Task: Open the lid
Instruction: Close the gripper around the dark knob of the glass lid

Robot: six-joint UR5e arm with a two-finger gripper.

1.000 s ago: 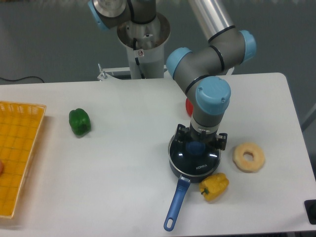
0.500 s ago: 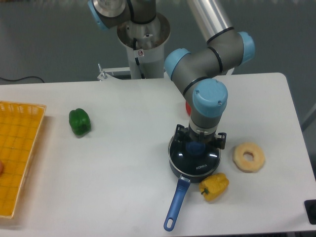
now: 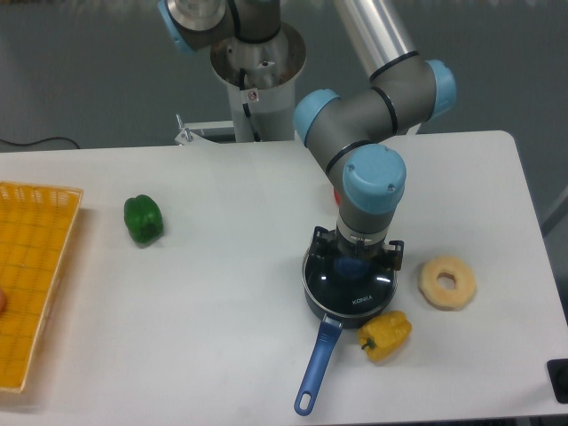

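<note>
The dark saucepan (image 3: 351, 303) with a blue handle (image 3: 317, 365) stands right of the table's middle. The round glass lid (image 3: 337, 278) with a thin metal rim lies on it. Its blue knob (image 3: 352, 264) shows just under the gripper. My gripper (image 3: 354, 260) points straight down over the lid's centre. Its black fingers (image 3: 318, 237) stand apart on either side of the knob and look open. The fingertips are not hidden by the wrist.
A yellow pepper (image 3: 385, 333) lies against the pan's front right. A pale doughnut ring (image 3: 447, 281) lies to the right, and a red object (image 3: 338, 190) shows behind the arm. A green pepper (image 3: 143, 218) lies to the left. A yellow basket (image 3: 35, 266) sits at the left edge.
The wrist and gripper have shifted slightly to the left over the lid. The lid and pan have not moved.
</note>
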